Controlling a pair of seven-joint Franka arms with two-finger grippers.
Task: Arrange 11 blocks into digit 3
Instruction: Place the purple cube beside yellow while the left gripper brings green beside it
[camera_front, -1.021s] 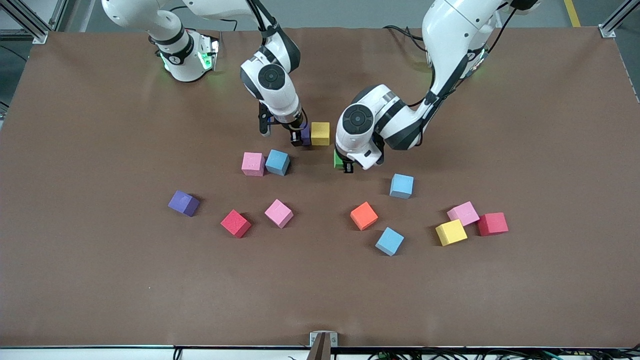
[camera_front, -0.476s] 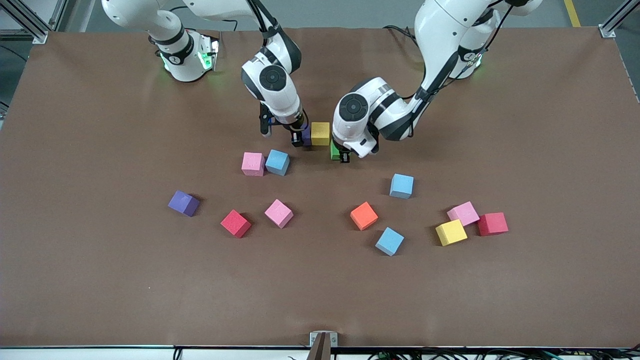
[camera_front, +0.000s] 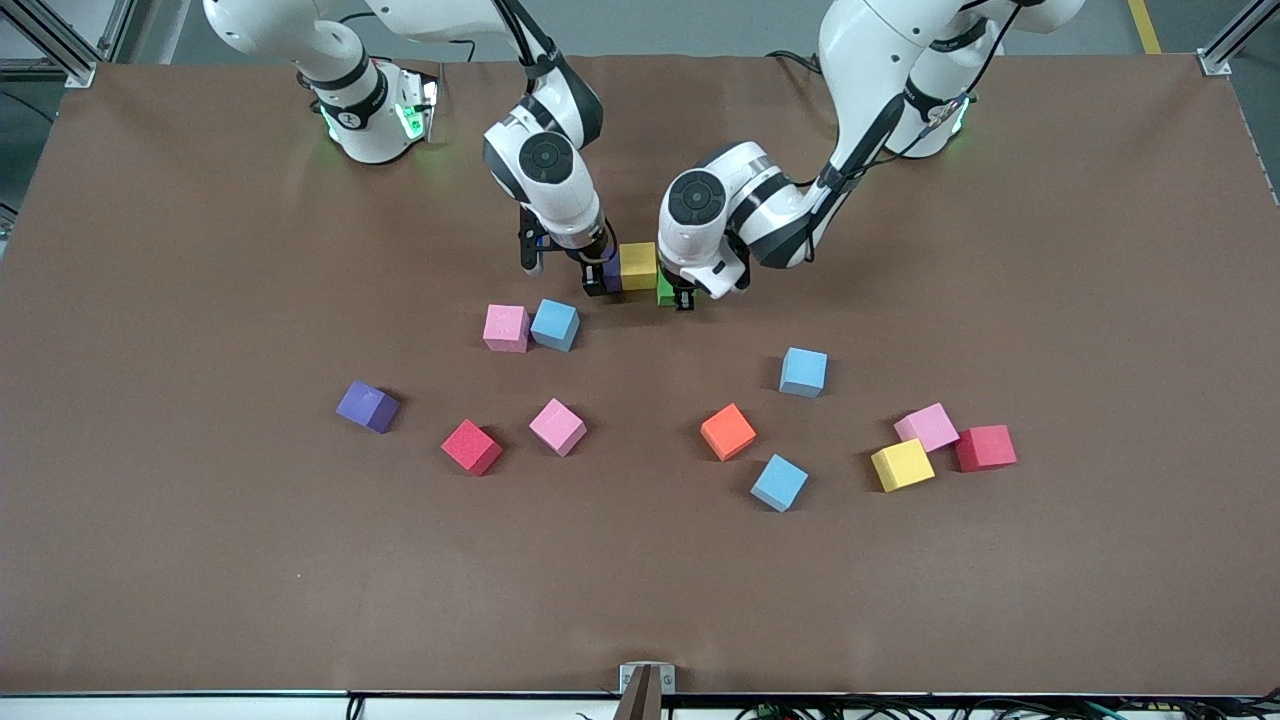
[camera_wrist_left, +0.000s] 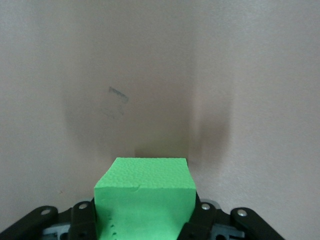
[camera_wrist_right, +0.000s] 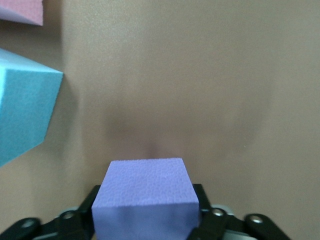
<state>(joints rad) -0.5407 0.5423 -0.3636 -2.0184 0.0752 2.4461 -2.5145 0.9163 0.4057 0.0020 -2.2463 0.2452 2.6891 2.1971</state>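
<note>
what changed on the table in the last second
The left gripper, shut on the green block, carried it away from the front camera and toward the right arm's end, up beside the yellow block. The right gripper began to let go of its purple block at the yellow block's flank. The loose blocks did not move.

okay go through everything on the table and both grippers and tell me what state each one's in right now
Left gripper: shut on green foam cube, beside yellow foam cube.
Right gripper: opening to release purple foam cube, beside the same yellow cube.
Pink foam cube and light blue foam cube: resting, touching.
Loose purple cube: resting alone.
</note>
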